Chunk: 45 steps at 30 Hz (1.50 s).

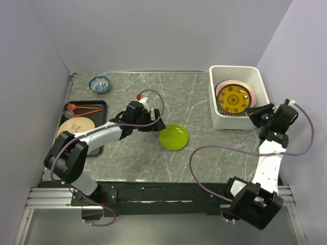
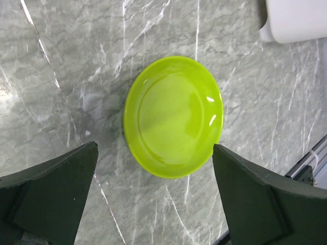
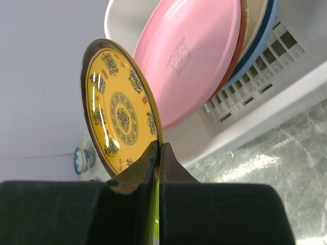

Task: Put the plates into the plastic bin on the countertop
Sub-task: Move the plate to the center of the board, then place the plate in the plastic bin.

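My left gripper (image 2: pixel 155 153) stands wide apart, its two dark fingers (image 2: pixel 51 194) at the bottom corners of the wrist view. The green plate (image 2: pixel 173 116) lies flat on the marble countertop (image 2: pixel 76 76) between them, touched by neither. From overhead this gripper sits just beside the plate's left rim, which the wrist view does not make plain.

My right gripper (image 3: pixel 157 148) has its fingers pressed together at the edge of the yellow patterned plate (image 3: pixel 120 120). A thin yellow-green sliver shows in the seam, but I cannot tell whether the rim is actually pinched there. Only this wrist camera shows the stack edge-on: behind the yellow plate lies the pink plate (image 3: pixel 194 56), then red-orange, cream and blue rims, mostly hidden. All of them sit in the white plastic bin (image 1: pixel 220 118), whose slotted rack the overhead view also shows.

Overhead I see the yellow plate, a pink edge and a cream rim in the bin. At far left a black tray (image 1: pixel 99 104) holds a cream leaf-sprig plate (image 1: pixel 76 127), partly covered by my left arm. Something orange lies on the tray that I cannot identify. A small blue-and-white bowl (image 1: pixel 99 83) stands at the back.
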{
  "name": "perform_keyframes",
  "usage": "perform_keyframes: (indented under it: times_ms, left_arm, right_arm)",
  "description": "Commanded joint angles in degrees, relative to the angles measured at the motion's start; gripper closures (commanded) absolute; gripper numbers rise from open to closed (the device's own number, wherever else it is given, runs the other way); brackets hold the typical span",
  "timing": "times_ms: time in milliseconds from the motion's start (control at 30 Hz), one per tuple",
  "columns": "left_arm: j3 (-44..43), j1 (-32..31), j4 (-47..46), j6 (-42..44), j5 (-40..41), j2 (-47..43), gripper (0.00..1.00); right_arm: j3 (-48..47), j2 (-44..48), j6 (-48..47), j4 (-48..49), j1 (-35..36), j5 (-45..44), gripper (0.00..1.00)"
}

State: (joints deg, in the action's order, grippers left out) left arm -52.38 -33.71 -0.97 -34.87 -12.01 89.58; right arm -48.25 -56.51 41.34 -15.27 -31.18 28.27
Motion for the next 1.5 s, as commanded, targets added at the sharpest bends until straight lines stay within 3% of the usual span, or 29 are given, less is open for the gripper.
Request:
perform_keyframes:
  times_ms: [0, 267, 733, 933, 967, 1067, 1133, 1267, 1467]
  left_arm:
    - [0.52, 0.05, 0.36, 1.39, 0.85, -3.09, 0.01]
    - [2.28, 0.05, 0.88, 2.35, 2.25, -5.38, 0.01]
    - [2.90, 0.05, 0.88, 1.56, 1.99, -4.33, 0.01]
    - [0.79, 0.05, 3.69, 2.62, 4.01, -4.06, 0.01]
    - [0.18, 0.05, 3.87, 2.96, 4.27, -4.06, 0.01]
    - [-0.26, 0.05, 4.22, 3.14, 4.54, -4.41, 0.01]
    - [-0.09, 0.05, 3.96, 2.97, 4.36, -4.76, 0.01]
    - [1.05, 0.05, 3.08, 2.27, 3.75, -5.03, 0.01]
    - [2.72, 0.05, 2.56, 1.91, 4.28, -5.82, 0.01]
  right_arm:
    - [-4.05, -3.85, 3.13, 7.52, -0.72, -0.76, 1.00]
    - [-6.86, -12.29, 7.34, 12.71, -0.90, 0.20, 1.00]
    - [-7.47, -17.14, 4.54, 10.96, -0.90, 0.64, 0.93]
    - [-7.04, -17.67, 3.83, 10.78, -0.90, 3.81, 0.81]
    - [-6.69, -16.89, 3.57, 10.61, -0.90, 3.98, 0.69]
    - [-6.24, -14.78, 2.43, 8.86, -0.90, 3.20, 0.45]
    - [-5.98, -12.50, 1.55, 7.62, -0.90, 2.14, 0.38]
    - [-5.80, -7.40, 1.28, 6.92, -0.90, 0.03, 0.31]
    - [-7.64, -0.89, 0.76, 4.64, -0.46, 0.29, 0.29]
